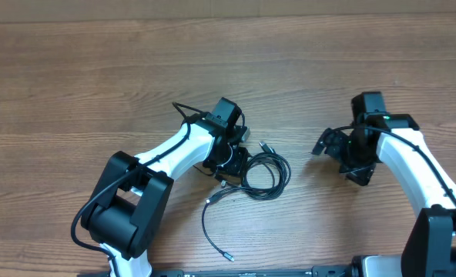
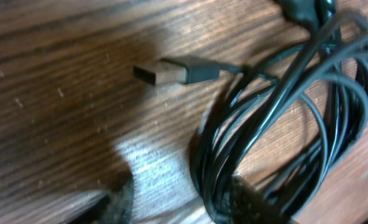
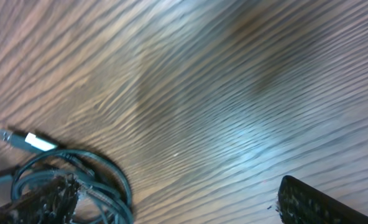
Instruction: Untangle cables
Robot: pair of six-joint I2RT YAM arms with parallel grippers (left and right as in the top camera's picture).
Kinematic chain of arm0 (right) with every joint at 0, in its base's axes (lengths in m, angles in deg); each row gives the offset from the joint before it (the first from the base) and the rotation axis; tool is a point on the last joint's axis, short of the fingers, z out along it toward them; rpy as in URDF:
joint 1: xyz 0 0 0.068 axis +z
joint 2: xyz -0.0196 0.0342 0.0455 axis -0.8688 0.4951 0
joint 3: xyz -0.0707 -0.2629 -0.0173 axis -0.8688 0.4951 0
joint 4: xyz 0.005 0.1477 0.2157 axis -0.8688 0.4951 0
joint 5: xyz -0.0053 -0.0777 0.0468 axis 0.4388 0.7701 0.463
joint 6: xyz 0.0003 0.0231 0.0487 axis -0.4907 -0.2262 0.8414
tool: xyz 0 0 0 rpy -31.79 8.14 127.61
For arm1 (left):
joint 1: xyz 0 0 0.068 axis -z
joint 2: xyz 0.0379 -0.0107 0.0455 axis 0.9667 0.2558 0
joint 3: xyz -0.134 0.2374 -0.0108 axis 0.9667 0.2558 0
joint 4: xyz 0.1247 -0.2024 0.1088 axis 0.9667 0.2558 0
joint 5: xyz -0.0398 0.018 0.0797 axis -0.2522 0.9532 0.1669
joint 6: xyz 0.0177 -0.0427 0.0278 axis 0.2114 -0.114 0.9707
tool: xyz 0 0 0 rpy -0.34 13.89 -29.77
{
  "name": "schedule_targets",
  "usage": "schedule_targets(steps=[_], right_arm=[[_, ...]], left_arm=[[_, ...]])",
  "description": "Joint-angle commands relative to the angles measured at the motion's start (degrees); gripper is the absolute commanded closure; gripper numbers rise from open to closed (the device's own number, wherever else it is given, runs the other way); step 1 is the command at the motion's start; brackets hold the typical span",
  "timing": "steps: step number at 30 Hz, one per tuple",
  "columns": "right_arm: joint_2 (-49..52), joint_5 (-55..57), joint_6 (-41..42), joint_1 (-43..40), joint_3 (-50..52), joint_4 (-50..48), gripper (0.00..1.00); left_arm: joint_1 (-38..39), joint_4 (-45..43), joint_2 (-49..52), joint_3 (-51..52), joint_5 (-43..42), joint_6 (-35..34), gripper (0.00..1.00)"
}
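The cables (image 1: 265, 171) lie as a thin black coil at mid-table, with one loose tail running toward the front edge to a small plug (image 1: 229, 258). My left gripper (image 1: 228, 159) is down at the coil's left side. In the left wrist view the coil (image 2: 277, 124) presses against my right finger (image 2: 252, 202). Bare wood shows between that finger and the other, so the left gripper (image 2: 181, 210) is open. A USB plug (image 2: 171, 70) lies flat just beyond. My right gripper (image 1: 340, 158) stands wide open to the right of the coil (image 3: 103, 168) and holds nothing.
The wooden table (image 1: 97, 77) is bare around the coil. The two arms' white links and black bases stand along the front edge. A thicker black wire (image 1: 183, 110) loops off the left wrist.
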Motion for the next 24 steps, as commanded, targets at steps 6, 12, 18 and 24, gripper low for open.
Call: schedule_targets(steps=[6, 12, 18, 24], right_arm=[[-0.04, 1.18, -3.06, -2.38, 0.20, -3.82, 0.00], [-0.04, 0.96, -3.04, -2.38, 0.20, -6.82, 0.00], [-0.04, 0.94, -3.04, -2.38, 0.20, -4.81, 0.00], [-0.04, -3.10, -3.04, -2.38, 0.20, -2.91, 0.00]], left_arm=[[0.02, -1.09, 0.04, 1.25, 8.46, 0.31, 0.96], [-2.47, 2.27, 0.04, 1.20, 12.59, 0.33, 0.96], [-10.95, 10.36, 0.04, 1.20, 15.32, 0.33, 0.96], [-16.63, 12.61, 0.04, 1.20, 11.52, 2.40, 0.96]])
